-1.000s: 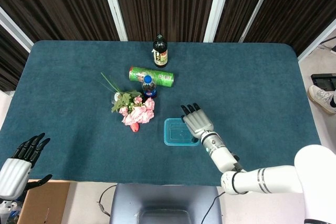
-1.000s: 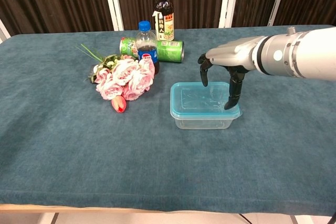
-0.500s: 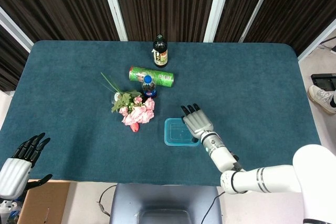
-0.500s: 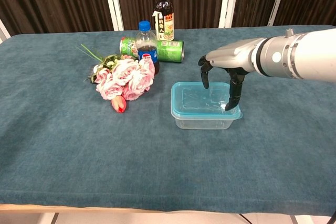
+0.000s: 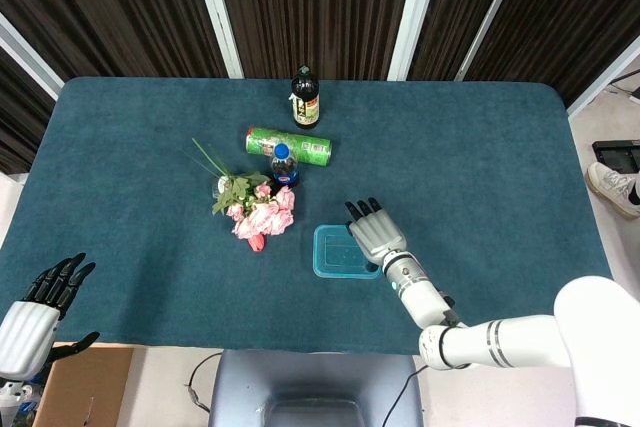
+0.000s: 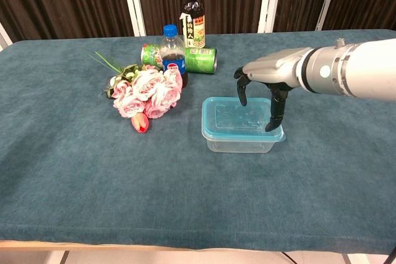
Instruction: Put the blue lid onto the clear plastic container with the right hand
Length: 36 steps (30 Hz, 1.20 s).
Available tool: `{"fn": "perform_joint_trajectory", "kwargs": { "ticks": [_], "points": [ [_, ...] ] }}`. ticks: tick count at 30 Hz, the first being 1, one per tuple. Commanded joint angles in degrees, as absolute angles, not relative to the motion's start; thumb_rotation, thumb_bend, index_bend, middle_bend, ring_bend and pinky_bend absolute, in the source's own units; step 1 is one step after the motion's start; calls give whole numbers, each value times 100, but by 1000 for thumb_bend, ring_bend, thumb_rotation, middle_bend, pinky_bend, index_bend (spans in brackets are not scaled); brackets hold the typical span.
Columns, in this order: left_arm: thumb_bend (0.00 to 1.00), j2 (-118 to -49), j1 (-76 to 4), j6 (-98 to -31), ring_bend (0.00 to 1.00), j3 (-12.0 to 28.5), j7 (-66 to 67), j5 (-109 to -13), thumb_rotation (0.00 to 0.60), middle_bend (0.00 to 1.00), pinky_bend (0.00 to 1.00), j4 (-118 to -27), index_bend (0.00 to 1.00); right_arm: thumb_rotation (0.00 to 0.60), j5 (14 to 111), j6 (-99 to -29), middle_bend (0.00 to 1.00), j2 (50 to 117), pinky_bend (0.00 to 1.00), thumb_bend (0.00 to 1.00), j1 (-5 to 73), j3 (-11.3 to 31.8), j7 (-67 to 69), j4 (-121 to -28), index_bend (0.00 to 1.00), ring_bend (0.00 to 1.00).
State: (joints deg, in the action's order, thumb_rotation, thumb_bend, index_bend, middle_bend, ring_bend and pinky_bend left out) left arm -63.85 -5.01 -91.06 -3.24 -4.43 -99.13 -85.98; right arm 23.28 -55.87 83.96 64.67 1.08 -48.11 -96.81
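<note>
On the teal tabletop [image 5: 140, 147], just past centre toward the 5 o'clock side in the head view, your clear plastic container [image 6: 241, 138] sits upright with the blue lid [image 6: 238, 117] lying flat across its top. The lid looks seated on the rim; I can't tell whether it's pressed fully home.

Your right hand [image 6: 265, 85] hangs over the container's 3 o'clock end, palm down, fingers apart and pointing down. One dark fingertip [image 6: 271, 125] reaches the lid's near right corner; another sits at the far right edge. It clamps nothing; whether the tips actually touch the lid or sit just above it, I can't tell. In the head view the same hand [image 5: 372, 230] covers the lid's right edge.

Your left hand [image 5: 35, 312] is off the tabletop at the 7 o'clock corner, fingers spread, empty, well apart from everything.

At 10 o'clock from the container lies the pink flower bunch [image 6: 146, 93], stems pointing away to the left. Behind it stands a cola bottle with a blue cap [image 6: 172, 54], touching or just beside a green can [image 6: 199, 59] lying on its side. A dark sauce bottle [image 6: 192, 18] stands upright at 12 o'clock, nearest the curtain.
</note>
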Motion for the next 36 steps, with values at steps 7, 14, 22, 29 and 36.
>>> {"fn": "perform_joint_trajectory", "kwargs": {
  "ticks": [7,14,22,29,36],
  "points": [
    [449,-6381,-499,-9115,68,-326,-455,-9916,600,0,161,-8600,56,600,2393,-5611,118,8449,43,0,6433,114,-4773,-9629,475,0],
    [450,-6371,-493,-9133,68,-330,-476,-9926,600,0,162,-8601,56,600,2456,-5650,118,8392,43,0,6395,186,-4686,-9694,472,0],
    [449,-6371,-495,-9136,68,-335,-468,-9944,600,0,162,-8602,56,600,2528,-5714,118,8167,42,1,6372,336,-4567,-9967,461,0],
    [449,-6381,-502,-9120,68,-333,-450,-9938,600,0,161,-8601,56,600,2489,-5676,118,8251,41,1,6452,527,-4477,-9929,458,0],
    [449,-6356,-494,-9138,68,-318,-523,-9900,600,0,162,-8593,53,600,2295,-5613,118,8532,41,6,6606,585,-4568,-9730,458,0]
  ]
}}
